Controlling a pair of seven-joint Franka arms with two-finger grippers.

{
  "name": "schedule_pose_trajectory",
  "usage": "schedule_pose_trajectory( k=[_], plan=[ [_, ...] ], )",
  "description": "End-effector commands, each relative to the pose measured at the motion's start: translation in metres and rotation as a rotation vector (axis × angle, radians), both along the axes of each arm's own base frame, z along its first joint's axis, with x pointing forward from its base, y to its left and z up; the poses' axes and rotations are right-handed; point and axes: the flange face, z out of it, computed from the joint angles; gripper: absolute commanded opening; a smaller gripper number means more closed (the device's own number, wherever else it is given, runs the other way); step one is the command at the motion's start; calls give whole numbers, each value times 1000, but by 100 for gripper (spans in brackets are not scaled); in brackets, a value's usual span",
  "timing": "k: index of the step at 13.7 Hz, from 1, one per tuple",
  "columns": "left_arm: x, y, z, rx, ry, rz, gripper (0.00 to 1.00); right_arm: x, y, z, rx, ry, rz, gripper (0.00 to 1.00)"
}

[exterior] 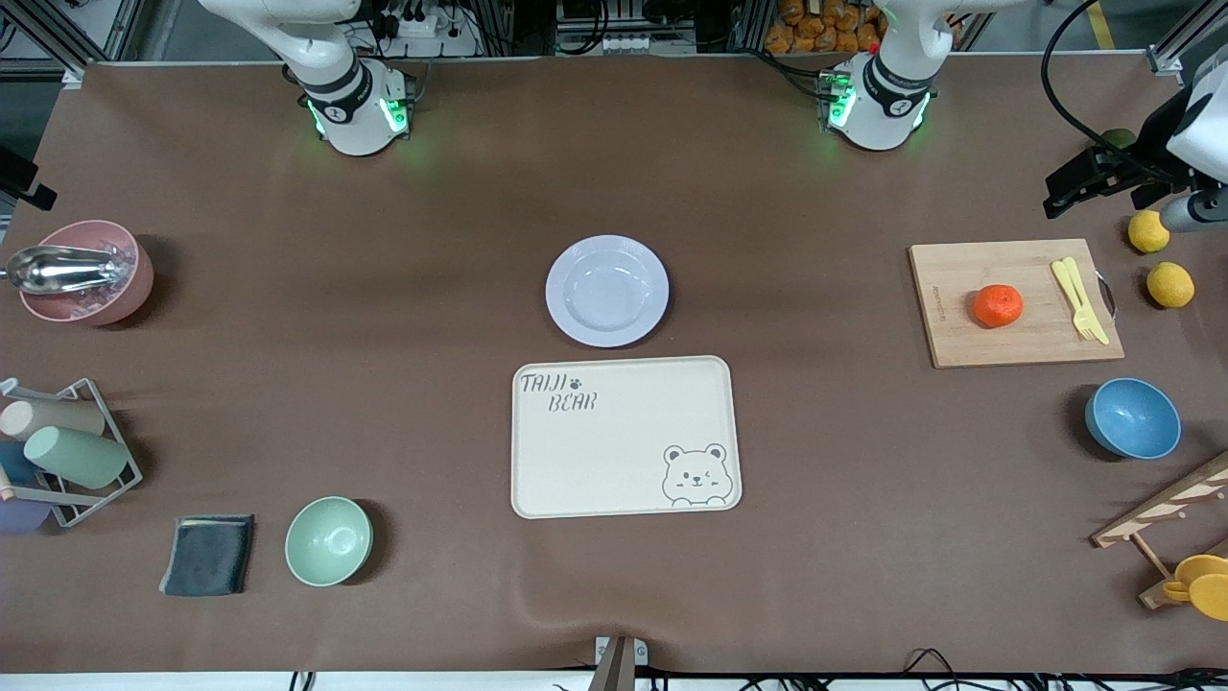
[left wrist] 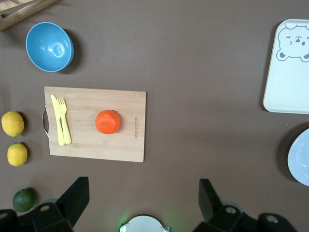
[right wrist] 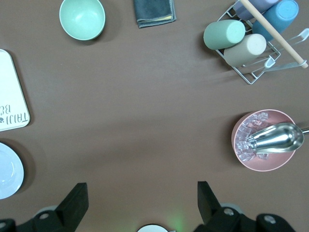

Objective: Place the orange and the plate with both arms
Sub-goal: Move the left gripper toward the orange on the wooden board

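Note:
The orange (exterior: 998, 305) sits on a wooden cutting board (exterior: 959, 326) toward the left arm's end of the table; it also shows in the left wrist view (left wrist: 107, 122). The pale lavender plate (exterior: 606, 291) lies at mid-table, just farther from the front camera than the bear-print tray (exterior: 614, 461). Its edge shows in the left wrist view (left wrist: 300, 159) and in the right wrist view (right wrist: 8, 170). My left gripper (exterior: 1079, 182) (left wrist: 144, 198) is open and empty, high up beside the board. My right gripper (right wrist: 142, 200) is open and empty, high over bare table, mostly out of the front view.
A yellow fork and knife (exterior: 1079, 299) lie on the board. Two lemons (exterior: 1170, 284), a green fruit (left wrist: 23, 199) and a blue bowl (exterior: 1132, 418) are near it. A green bowl (exterior: 328, 540), dark cloth (exterior: 208, 554), cup rack (exterior: 67, 451) and pink ice bowl with scoop (exterior: 82, 271) are toward the right arm's end.

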Motion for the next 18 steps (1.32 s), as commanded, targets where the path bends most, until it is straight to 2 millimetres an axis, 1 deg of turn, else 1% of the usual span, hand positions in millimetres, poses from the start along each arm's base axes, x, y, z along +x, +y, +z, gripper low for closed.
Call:
schedule_pose_trajectory(
  k=[1, 2, 3, 4, 5, 6, 7, 9, 10, 11, 13, 14, 15, 16, 18],
  plan=[
    [-9, 0, 5, -16, -6, -23, 100, 0, 11, 3, -11, 1, 25, 100],
    [-4, 1, 14, -10, -26, -19, 100, -1, 10, 3, -9, 2, 25, 100],
    [1, 1, 14, -5, -14, -24, 100, -1, 10, 3, -8, 2, 24, 100],
    [2, 3, 9, -6, 1, -11, 100, -1, 11, 3, -8, 2, 27, 100],
    [1, 4, -2, -3, 35, -8, 100, 0, 11, 1, -7, 5, 27, 100],
    [0, 9, -19, 4, 70, -2, 100, 0, 11, 1, -7, 7, 27, 100],
    [0, 16, -31, 22, 83, 6, 100, 0, 11, 1, -7, 7, 27, 100],
    [-4, 20, -70, 33, 91, 13, 100, 1, 14, -1, 1, 10, 28, 100],
    [-7, 34, -93, 33, 81, 36, 100, 5, 18, -7, 3, 22, 35, 100],
    [-11, 49, -115, 31, 70, 49, 100, 11, 29, -14, 3, 36, 60, 100],
    [-17, 65, -157, 26, 85, 63, 100, 19, 42, -25, 3, 59, 83, 100],
    [-18, 67, -173, 26, 80, 62, 100, 21, 50, -29, 4, 68, 104, 100],
    [-21, 69, -191, 24, 85, 63, 100, 20, 49, -35, 9, 97, 112, 100],
    [-25, 76, -209, 22, 79, 74, 100, 18, 50, -45, 33, 150, 136, 100],
    [-32, 84, -246, 76, 49, 43, 100, 23, 57, -62, 113, 202, 136, 100]
  ],
)
